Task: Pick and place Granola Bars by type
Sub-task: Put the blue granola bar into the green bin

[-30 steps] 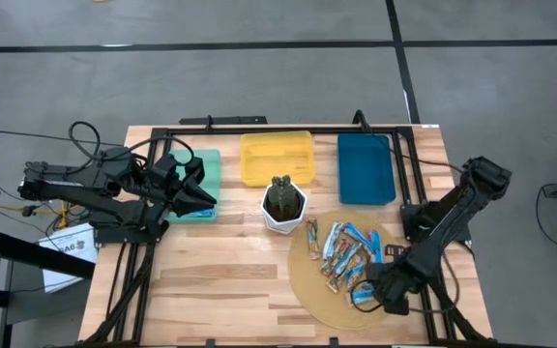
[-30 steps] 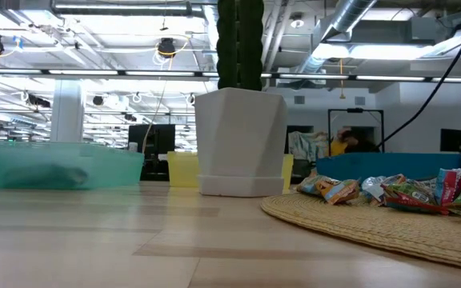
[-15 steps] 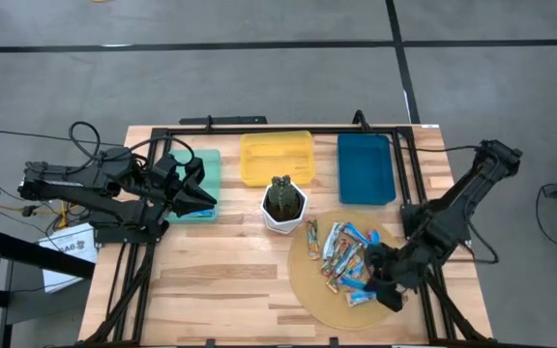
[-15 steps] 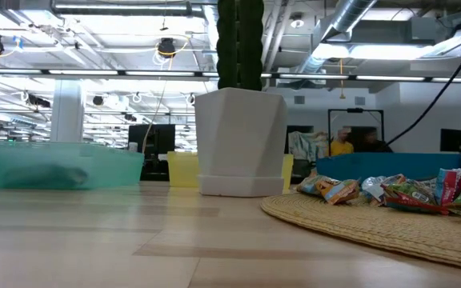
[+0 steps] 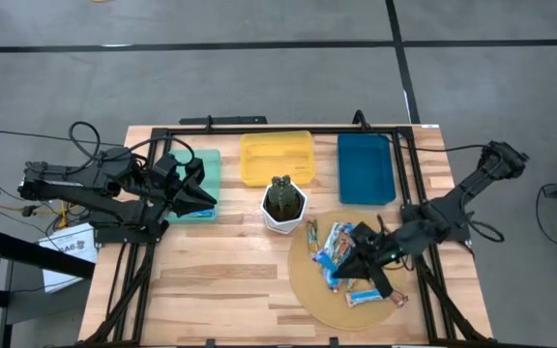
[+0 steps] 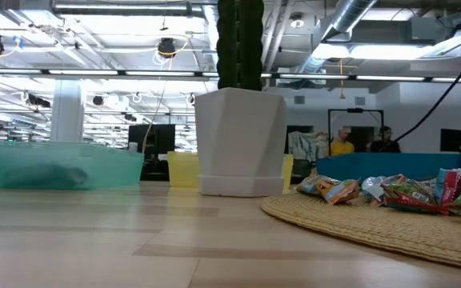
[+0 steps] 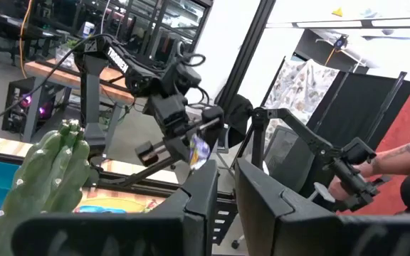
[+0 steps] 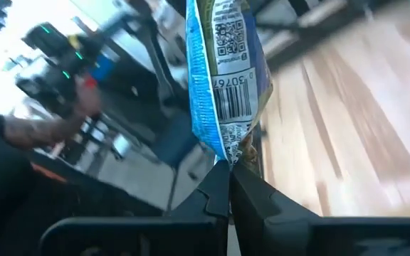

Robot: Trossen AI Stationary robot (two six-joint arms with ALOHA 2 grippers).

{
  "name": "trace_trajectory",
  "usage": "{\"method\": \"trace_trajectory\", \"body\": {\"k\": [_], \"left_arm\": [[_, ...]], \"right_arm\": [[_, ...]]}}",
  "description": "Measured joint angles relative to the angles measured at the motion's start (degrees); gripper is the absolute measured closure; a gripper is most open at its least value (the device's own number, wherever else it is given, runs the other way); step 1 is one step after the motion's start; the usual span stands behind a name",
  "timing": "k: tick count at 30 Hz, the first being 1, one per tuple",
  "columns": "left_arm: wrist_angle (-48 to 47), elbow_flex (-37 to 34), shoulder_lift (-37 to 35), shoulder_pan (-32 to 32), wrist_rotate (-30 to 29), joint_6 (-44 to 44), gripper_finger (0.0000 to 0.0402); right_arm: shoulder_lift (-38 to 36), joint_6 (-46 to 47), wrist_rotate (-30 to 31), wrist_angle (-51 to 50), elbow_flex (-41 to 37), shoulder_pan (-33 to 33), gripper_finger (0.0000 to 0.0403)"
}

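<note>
The Granola Bars lie heaped on a round woven mat; the low view shows them at the right. One blue bar lies apart near the mat's near edge. My right gripper hovers over the mat, shut on a blue-wrapped bar with a barcode. The left wrist view also shows this bar in the air. My left gripper waits over the teal tray, its fingers open by a narrow gap. My right gripper pinches the blue bar by the crimped end seam between its two fingers. The rest of the bar sticks out beyond the fingertips. The bar is lifted clear of the mat and the other bars.
A white pot with a cactus stands just left of the mat, close to the pile. Along the far edge sit a yellow tray and a blue tray. Bare wood lies on the near left. People show in the room behind.
My right gripper has swung from the mat's near right edge toward the table's left and far side, over the pile, and has risen with the blue bar in its fingers. The bar is lifted off the mat. One blue bar stays near the mat's near edge.
</note>
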Motion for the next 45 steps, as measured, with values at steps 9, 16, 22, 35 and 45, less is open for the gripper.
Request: {"method": "trace_trajectory", "body": {"k": [9,16,22,35,45], "left_arm": [[0.4,0.0,0.0,-2.0,-4.5,0.0,0.0358],[0.2,0.0,0.9,-5.7,-14.7,0.1,0.0358],[0.5,0.0,5.3,-7.3,-18.1,0.2,0.0358],[2.0,6.5,13.2,-9.5,-18.6,3.3,0.0312],[2.3,9.6,16.8,-9.7,-18.8,3.6,0.0255]], "right_arm": [[0.0,-5.2,0.3,7.2,0.0,-2.7,0.0403],[1.5,-8.7,3.8,7.7,0.7,-5.5,0.0403],[8.4,-14.9,3.1,7.7,7.6,-9.1,0.0403],[18.5,-22.4,2.8,6.0,20.5,-15.0,0.0403],[20.3,-25.2,2.7,6.3,23.3,-17.3,0.0403]]}}
